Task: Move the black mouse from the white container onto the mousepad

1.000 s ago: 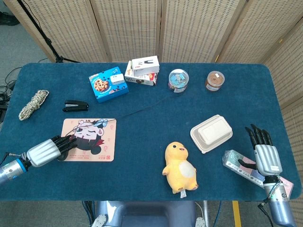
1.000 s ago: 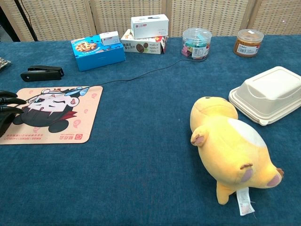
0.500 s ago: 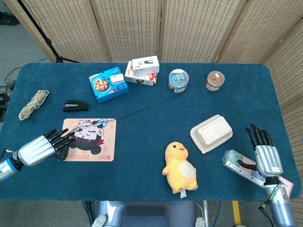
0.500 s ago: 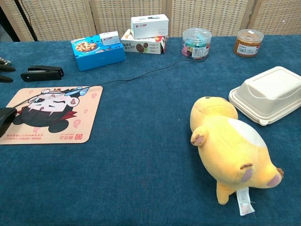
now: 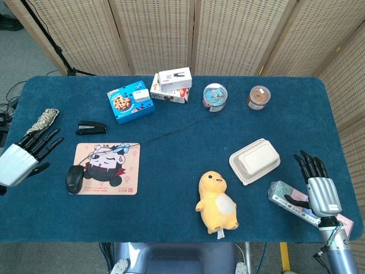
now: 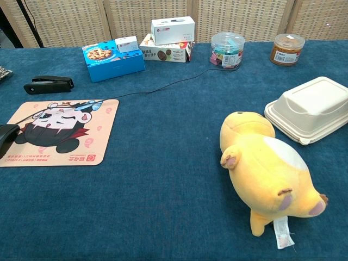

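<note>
In the head view, the left hand (image 5: 23, 155) sits at the far left edge of the frame, palm area silver, dark fingers spread and pointing up and to the right, holding nothing. The black mouse (image 5: 73, 178) lies below and to the right of it, apart from the fingers, resting on the lower left edge of the mousepad (image 5: 114, 168) and partly overhanging onto the blue table (image 5: 171, 188). Its thin cable (image 5: 171, 132) runs up and right across the cloth toward the clear jar (image 5: 214, 96). The right hand (image 5: 317, 185) is at the lower right of the frame, fingers extended upward and slightly apart, its thumb reaching left above a clear packet (image 5: 285, 197) lying on the table; it does not grip that packet. The white container (image 5: 255, 160), lid closed, lies up and left of that hand, well apart from the mouse. A yellow plush toy (image 5: 217, 200) sits low in the centre.

In the chest view, neither hand shows. The mouse (image 6: 5, 136) is cut by the left edge of the frame, touching the left border of the mousepad (image 6: 81, 141). The white container (image 6: 310, 109) is at the right edge, and the plush (image 6: 266, 168) fills the lower right.
</note>
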Robot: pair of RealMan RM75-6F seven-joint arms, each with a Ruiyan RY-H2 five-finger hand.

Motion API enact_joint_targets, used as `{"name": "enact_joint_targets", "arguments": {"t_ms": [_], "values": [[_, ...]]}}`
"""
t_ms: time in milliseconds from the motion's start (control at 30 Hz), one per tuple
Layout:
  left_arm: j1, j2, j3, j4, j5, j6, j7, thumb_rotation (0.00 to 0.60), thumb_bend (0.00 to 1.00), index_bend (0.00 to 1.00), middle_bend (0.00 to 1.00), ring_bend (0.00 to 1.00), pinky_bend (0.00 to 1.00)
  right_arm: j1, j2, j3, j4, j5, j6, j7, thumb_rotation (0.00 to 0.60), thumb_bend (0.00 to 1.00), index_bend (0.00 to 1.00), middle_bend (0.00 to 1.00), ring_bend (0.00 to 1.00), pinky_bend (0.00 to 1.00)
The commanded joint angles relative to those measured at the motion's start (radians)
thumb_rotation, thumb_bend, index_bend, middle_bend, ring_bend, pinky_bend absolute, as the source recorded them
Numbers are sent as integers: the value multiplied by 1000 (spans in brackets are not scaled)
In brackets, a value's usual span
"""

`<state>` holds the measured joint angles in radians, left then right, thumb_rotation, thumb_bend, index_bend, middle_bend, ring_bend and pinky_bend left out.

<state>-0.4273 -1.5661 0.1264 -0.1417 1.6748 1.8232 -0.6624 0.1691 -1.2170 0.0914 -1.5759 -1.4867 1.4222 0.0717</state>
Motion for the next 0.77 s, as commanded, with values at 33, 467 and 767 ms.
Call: {"name": "enact_joint_targets", "arguments": {"t_ms": [33,467,767], "values": [[37,26,-31,-103,-40,-45,-121,591,113,0,0,0,152,-3,8,-3,-9,-9,7,8,600,0,0,0,0,0],[110,400,-12,-1131,-154,-317,134,573,112,0,0,0,0,-22,57,-16,-55,-53,46,22,600,0,0,0,0,0],[138,420,-37,-1303,-259,-432,304,569,111,0,0,0,0,-23,68,-20,-66,-62,47,27,600,0,0,0,0,0]]}}
